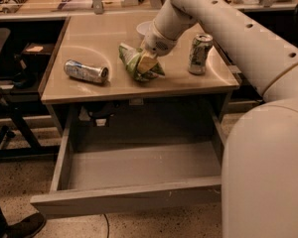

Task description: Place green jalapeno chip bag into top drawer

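The green jalapeno chip bag [131, 59] is crumpled at the middle of the desk top. My gripper [148, 63] comes down from the upper right and is shut on the bag's right side, with a pale finger [149, 62] pressed against the foil. The bag sits at or just above the desk surface. The top drawer [139, 165] is pulled wide open below the desk's front edge. Its grey inside holds nothing.
A silver drink can [86, 71] lies on its side at the desk's left. A green-and-white can [199, 53] stands upright to the right of the gripper. A white bowl [144, 29] sits behind the arm. A black chair [2, 83] stands to the left. My large white arm fills the right side.
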Controlling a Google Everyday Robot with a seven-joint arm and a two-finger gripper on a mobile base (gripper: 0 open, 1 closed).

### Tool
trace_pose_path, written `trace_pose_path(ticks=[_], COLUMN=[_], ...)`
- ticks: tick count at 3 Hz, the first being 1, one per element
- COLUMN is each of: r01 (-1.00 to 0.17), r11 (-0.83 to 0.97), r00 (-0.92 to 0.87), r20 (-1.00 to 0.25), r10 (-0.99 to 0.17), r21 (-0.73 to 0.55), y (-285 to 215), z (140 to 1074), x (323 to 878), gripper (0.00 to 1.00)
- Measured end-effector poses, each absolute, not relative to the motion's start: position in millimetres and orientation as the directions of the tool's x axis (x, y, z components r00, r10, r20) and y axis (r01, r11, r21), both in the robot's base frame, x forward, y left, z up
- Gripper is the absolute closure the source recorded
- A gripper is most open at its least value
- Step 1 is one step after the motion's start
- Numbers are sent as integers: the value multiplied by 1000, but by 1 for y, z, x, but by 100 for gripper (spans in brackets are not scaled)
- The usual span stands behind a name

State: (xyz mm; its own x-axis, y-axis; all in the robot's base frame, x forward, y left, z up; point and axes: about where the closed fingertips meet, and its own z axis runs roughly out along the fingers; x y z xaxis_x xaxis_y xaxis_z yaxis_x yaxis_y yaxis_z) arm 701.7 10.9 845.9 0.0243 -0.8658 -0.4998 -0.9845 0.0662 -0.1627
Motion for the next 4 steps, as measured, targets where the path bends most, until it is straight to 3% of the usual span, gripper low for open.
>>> trace_pose_path(ticks=[2, 4], r01=[-966, -968], r11=[159, 152], r00=[-46, -47], r20=[-470, -453], r10=[-882, -890], r21=[-203, -199], y=[-15, -18], z=[864, 875], x=[619, 600], gripper=[100, 100])
